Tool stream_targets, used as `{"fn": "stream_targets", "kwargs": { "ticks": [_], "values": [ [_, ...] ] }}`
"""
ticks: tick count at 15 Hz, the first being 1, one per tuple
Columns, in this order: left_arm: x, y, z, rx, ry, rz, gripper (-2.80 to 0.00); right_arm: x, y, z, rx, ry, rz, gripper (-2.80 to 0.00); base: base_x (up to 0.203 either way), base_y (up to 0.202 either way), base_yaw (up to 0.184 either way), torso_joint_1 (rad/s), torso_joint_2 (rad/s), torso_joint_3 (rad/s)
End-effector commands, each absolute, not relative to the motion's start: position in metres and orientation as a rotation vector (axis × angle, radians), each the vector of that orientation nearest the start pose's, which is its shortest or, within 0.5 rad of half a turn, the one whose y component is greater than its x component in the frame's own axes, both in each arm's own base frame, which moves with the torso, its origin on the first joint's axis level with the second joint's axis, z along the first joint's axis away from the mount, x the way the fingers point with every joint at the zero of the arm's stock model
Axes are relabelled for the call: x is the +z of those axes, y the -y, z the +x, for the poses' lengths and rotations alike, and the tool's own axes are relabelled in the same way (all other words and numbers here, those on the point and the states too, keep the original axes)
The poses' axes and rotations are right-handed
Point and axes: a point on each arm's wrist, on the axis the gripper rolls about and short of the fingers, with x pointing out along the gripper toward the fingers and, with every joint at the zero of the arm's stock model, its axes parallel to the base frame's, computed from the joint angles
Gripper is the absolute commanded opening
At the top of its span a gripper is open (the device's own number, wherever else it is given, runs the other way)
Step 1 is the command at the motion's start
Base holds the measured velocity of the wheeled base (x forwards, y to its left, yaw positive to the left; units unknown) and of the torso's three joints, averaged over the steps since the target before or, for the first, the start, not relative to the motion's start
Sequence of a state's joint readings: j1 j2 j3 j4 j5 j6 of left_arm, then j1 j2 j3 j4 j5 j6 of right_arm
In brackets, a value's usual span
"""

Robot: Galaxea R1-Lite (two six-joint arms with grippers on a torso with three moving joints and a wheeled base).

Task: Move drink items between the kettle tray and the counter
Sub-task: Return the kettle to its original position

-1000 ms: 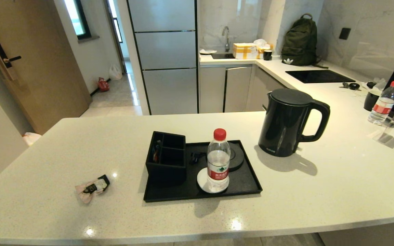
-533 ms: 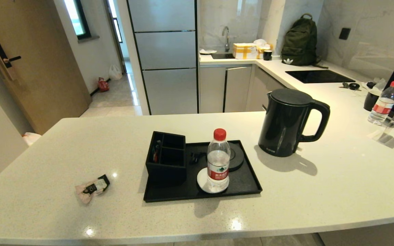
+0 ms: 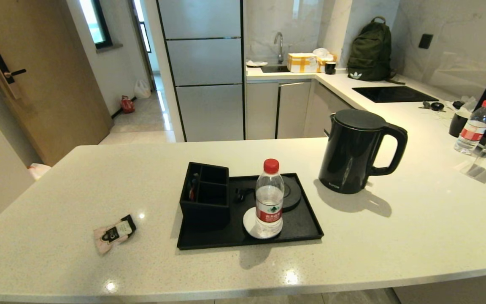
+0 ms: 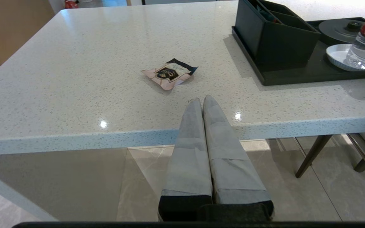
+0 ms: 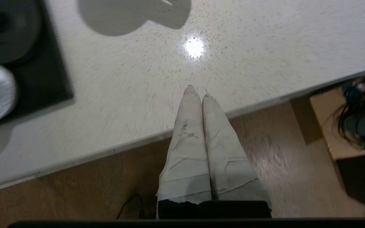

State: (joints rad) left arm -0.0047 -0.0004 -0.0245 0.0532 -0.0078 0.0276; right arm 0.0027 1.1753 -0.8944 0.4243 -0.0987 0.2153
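- Kettle (image 3: 355,152) stood on the counter (image 3: 395,236), just right of the tray (image 3: 306,230), handle facing right. Its round base (image 3: 290,193) on the tray sat bare, w/ a water bottle (image 3: 269,198) on a white saucer (image 3: 248,223) right in front of it.
- Sachet (image 3: 114,233) lay flat on the counter, well left of the tray; the compartment box (image 3: 205,194) stood at the tray's left end.
- Left gripper (image 4: 202,100) hovered at the counter's near edge, near the sachet, fingers pressed together, holding nothing. Right gripper (image 5: 196,91) also pinched closed & empty, over the counter edge right of the tray. Neither arm showed in the head view.
- Risk: w/ fingers closed, a descent on the sachet would prob. just shove it along the smooth stone; jaws need opening first.
- Risk: sachet was thin & flat, so a pinch could slip off or scrape the counter w/o lifting it.
- Risk: kettle was tall; a grab at the handle off-centre could tilt it, & if there's water inside it'd swing heavier.
- Risk: bringing the kettle to its base could clip the bottle & knock it over, since they stood close.
- Risk: kettle set off-centre on the base might rock or sit crooked.
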Motion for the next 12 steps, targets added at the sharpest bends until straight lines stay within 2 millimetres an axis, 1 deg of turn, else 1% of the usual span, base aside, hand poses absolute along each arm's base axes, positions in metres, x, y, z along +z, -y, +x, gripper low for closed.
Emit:
{"fn": "stream_targets", "kwargs": {
  "ticks": [1,2,4,5,6,8,10,12],
  "values": [
    [0.077,0.000,-0.025,-0.011,-0.029,0.028,-2.80,0.170,-0.004,0.232,-0.236,-0.901,0.155,-2.80,0.000,0.000,0.000,0.000,0.00,0.000],
    [0.077,0.000,-0.025,-0.011,-0.029,0.028,-2.80,0.160,-0.009,0.248,-0.241,-0.883,0.152,-2.80,0.000,0.000,0.000,0.000,0.00,0.000],
    [0.077,0.000,-0.025,-0.012,-0.029,0.028,-2.80,0.146,-0.017,0.275,-0.286,-0.820,0.157,-2.80,0.000,0.000,0.000,0.000,0.00,0.000],
    [0.077,0.000,-0.025,-0.011,-0.029,0.028,-2.80,0.144,-0.020,0.288,-0.322,-0.770,0.175,-2.80,0.000,0.000,0.000,0.000,0.00,0.000],
    [0.077,0.000,-0.025,-0.013,-0.029,0.029,-2.80,0.145,-0.025,0.297,-0.343,-0.717,0.193,-2.80,0.000,0.000,0.000,0.000,0.00,0.000],
    [0.077,0.000,-0.025,-0.013,-0.029,0.029,-2.80,0.149,-0.030,0.302,-0.345,-0.676,0.194,-2.80,0.000,0.000,0.000,0.000,0.00,0.000],
    [0.077,0.000,-0.025,-0.013,-0.029,0.029,-2.80,0.142,-0.032,0.315,-0.367,-0.654,0.181,-2.80,0.000,0.000,0.000,0.000,0.00,0.000],
    [0.077,0.000,-0.025,-0.013,-0.029,0.028,-2.80,0.138,-0.033,0.320,-0.370,-0.643,0.184,-2.80,0.000,0.000,0.000,0.000,0.00,0.000]
  ]
}}
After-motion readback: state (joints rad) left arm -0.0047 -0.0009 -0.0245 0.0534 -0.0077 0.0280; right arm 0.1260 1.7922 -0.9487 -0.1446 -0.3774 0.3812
